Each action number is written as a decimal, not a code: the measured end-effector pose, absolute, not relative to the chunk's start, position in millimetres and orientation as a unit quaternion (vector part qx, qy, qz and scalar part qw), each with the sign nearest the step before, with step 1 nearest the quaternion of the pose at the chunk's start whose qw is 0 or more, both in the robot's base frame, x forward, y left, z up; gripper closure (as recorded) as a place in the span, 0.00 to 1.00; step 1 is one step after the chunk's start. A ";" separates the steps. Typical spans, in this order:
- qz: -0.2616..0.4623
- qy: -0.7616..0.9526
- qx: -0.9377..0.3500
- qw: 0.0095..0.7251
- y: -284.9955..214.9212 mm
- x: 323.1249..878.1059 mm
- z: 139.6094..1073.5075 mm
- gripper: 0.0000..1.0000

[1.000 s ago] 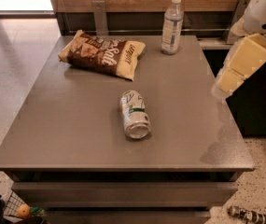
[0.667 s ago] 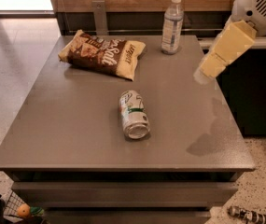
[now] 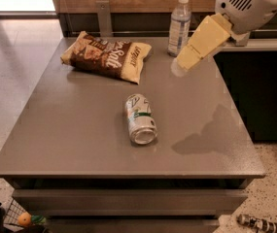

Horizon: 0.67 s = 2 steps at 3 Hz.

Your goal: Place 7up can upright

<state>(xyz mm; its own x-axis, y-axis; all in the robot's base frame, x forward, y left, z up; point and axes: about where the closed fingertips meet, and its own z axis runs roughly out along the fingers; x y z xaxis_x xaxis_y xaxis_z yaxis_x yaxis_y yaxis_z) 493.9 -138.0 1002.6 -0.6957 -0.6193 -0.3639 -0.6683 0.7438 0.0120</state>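
Observation:
The 7up can (image 3: 139,119), silver-white with green marks, lies on its side near the middle of the grey table (image 3: 70,130), its shiny end facing the front edge. My gripper (image 3: 181,66) hangs above the table's back right part, to the right of and behind the can, well apart from it. Its cream-coloured housing slants down to the left from the white arm at the top right. It holds nothing.
A brown chip bag (image 3: 108,55) lies at the back left of the table. A clear water bottle (image 3: 180,25) stands upright at the back, just behind the gripper. A dark counter (image 3: 259,81) borders the table's right side.
The arm has swung left, from beyond the table's right edge to over its back right part, bringing the gripper closer to the can. The can, bag and bottle have not moved.

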 end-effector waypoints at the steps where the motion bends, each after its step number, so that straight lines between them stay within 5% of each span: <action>1: 0.076 0.935 -0.300 0.172 -137.1 495.0 1004.2 0.00; 2: 0.076 0.935 -0.299 0.174 -136.6 495.4 1004.9 0.00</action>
<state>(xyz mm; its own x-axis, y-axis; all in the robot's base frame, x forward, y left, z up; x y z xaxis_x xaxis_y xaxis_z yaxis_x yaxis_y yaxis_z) 495.4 -136.6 1004.9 -0.7605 -0.5332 -0.3706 -0.5862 0.8092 0.0390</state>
